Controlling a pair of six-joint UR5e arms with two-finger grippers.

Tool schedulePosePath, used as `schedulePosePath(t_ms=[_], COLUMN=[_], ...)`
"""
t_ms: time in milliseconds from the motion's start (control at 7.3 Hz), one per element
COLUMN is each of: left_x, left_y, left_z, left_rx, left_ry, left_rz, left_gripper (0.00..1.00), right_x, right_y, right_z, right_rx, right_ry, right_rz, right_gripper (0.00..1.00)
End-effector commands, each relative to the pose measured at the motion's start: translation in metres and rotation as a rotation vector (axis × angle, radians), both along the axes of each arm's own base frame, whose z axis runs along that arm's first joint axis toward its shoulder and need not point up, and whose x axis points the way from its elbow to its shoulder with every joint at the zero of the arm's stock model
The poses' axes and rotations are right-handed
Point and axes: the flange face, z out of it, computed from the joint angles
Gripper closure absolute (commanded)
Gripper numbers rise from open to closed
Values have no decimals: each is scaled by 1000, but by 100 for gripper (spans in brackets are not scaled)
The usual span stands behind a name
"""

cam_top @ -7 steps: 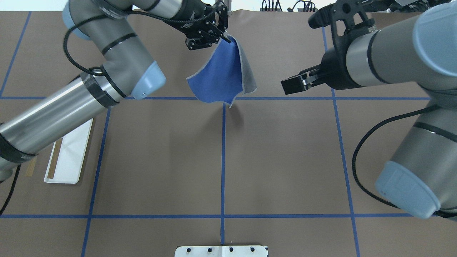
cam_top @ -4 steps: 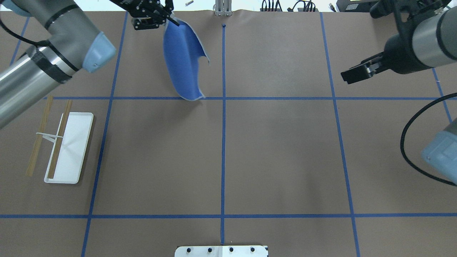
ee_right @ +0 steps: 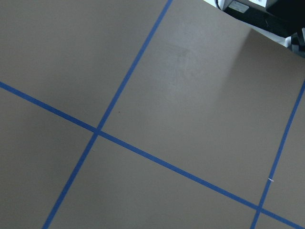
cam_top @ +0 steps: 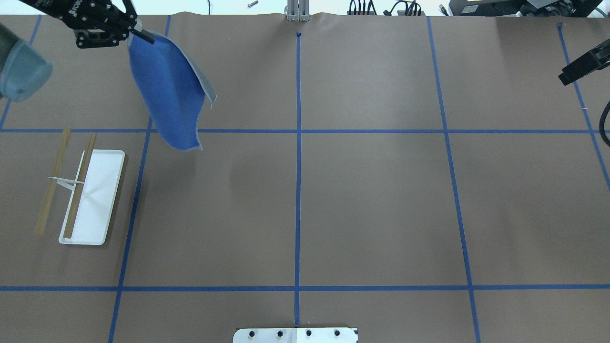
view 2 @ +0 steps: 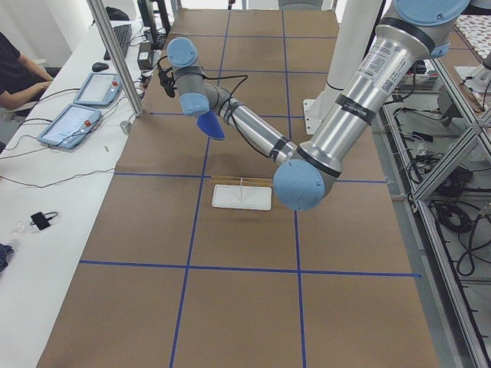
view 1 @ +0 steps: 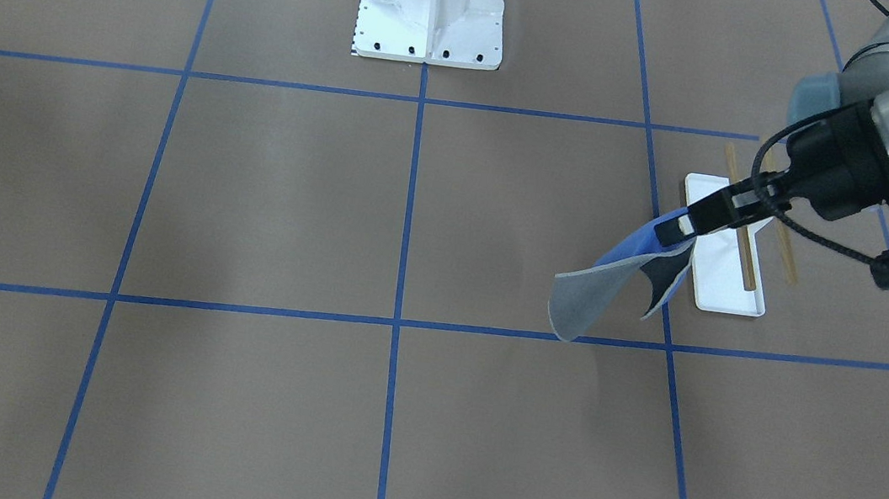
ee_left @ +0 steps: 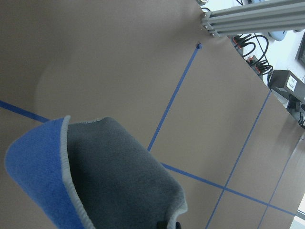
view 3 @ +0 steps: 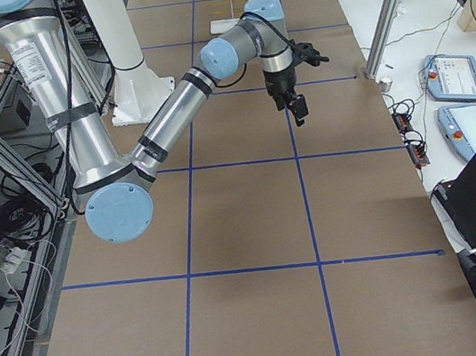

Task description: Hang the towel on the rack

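Two rods on the rack [cam_top: 93,205] are bare, so this is the carry step, towel not yet draped. Rack: flat white tray base, thin white forked support, two parallel tan wooden rods, straight and stiff-looking.

Left gripper [cam_top: 140,35] is up past the rack's far end, jaws pinching one corner of the towel [cam_top: 167,95]. Towel hangs in the air from that corner, beyond the rack's far end and on its inner side, touching neither rods nor tray. Soft fleecy cloth, royal blue on one face, grey on the other, pale stitched edge, curled into a loose fold — limp, likely to swing.

Next move, my guess: bring the held corner back over the rods, high enough for the hanging bulk to pass, then lower so cloth falls on both sides before letting go. With a one-corner hold it may bunch or slide off.

Table [cam_top: 333,190]: matt brown paper, blue tape grid.

Right gripper [cam_top: 569,76] is well apart from the rack, at the opposite side, nothing seen in it — jaws spread wide.
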Motion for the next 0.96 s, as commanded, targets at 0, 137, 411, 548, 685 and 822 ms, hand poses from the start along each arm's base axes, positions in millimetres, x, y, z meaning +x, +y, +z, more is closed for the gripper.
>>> schedulePosePath(t_ms=[0, 137, 411, 548, 685, 822], left_x=[-20, -28, -44, -52, -69, -79], left_y=[60, 85, 120, 126, 132, 136], left_z=[42, 62, 108, 140, 170, 196], left_rx=[-31, -56, -53, -20, 15, 34], left_ry=[-3, -7, -41, -71, -97, -120], left_rz=[40, 60, 71, 77, 68, 65], left_gripper=[100, 100, 100, 100, 100, 100], right_x=[39, 40, 43, 51, 59, 71], right_y=[-27, -38, -32, -25, -25, -27], right_z=[75, 83, 113, 126, 130, 133], right_rx=[-216, -288, -353, -373, -368, -369], right_ry=[22, 51, 43, 36, 17, 13], right_rz=[-24, -33, -28, -10, 9, 33], right_gripper=[0, 0, 0, 0, 0, 0])
